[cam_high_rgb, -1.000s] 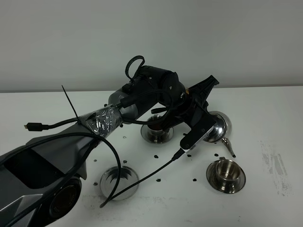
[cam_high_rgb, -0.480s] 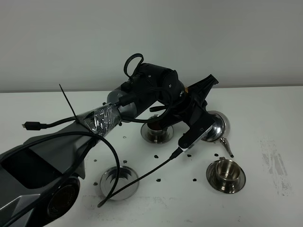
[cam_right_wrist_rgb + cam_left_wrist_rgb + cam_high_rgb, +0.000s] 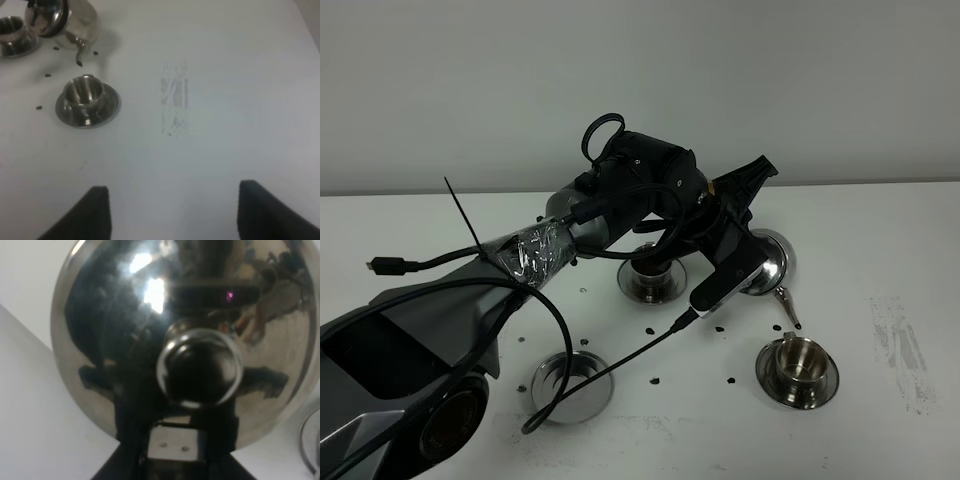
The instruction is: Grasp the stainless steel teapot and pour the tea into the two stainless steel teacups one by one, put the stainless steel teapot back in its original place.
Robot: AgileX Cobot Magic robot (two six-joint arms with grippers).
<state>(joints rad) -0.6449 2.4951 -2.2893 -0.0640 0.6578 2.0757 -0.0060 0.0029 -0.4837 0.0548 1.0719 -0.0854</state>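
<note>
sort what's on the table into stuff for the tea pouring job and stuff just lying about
For the job:
- teapot
- near teacup
- far teacup
- empty saucer, where the teapot goes back

Just lying about:
- black specks
- grey smudge

No text, label or number can be read on the stainless steel teapot [image 3: 770,262] or table [image 3: 880,240].

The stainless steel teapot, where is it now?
In the exterior high view the teapot is right of centre, tilted in the left gripper, its spout down toward the near teacup, with the other teacup to its left.
</note>
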